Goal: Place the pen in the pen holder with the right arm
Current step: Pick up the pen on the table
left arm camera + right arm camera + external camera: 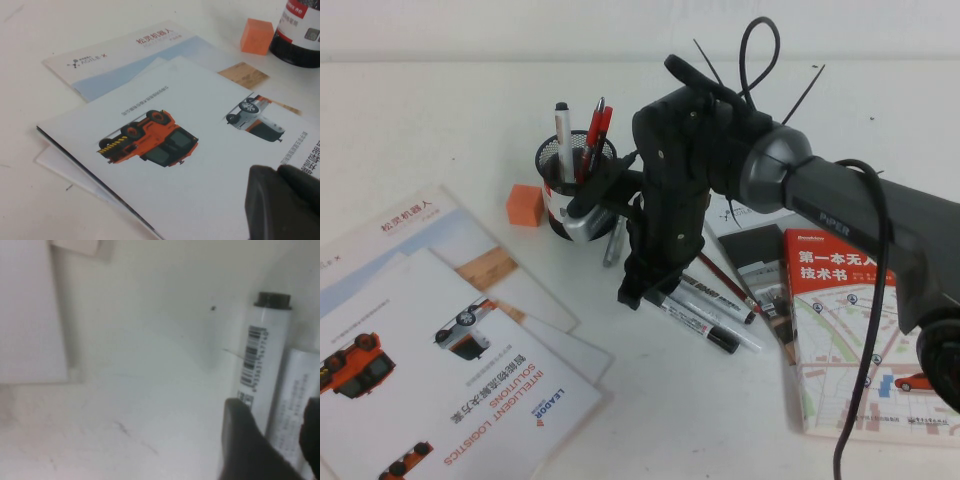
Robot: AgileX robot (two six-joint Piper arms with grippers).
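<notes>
The black mesh pen holder (pixel 575 185) stands at the table's middle back and holds several pens; its base also shows in the left wrist view (pixel 300 35). The pen (pixel 700 322), white with black ends, lies on the table among other pens, in front of and to the right of the holder. In the right wrist view the pen (pixel 259 350) shows a barcode and a black end. My right gripper (pixel 642 288) is lowered over these pens, open, in the right wrist view (pixel 277 437) its jaws straddle a printed white marker (pixel 292 400) beside the pen. My left gripper (pixel 282 200) hovers shut and empty over a brochure.
Brochures (pixel 440 370) cover the table's left front. An orange block (pixel 524 204) sits left of the holder. A red-and-white book (pixel 850 330) and a dark booklet (pixel 765 265) lie at the right. A silver pen (pixel 613 243) lies by the holder.
</notes>
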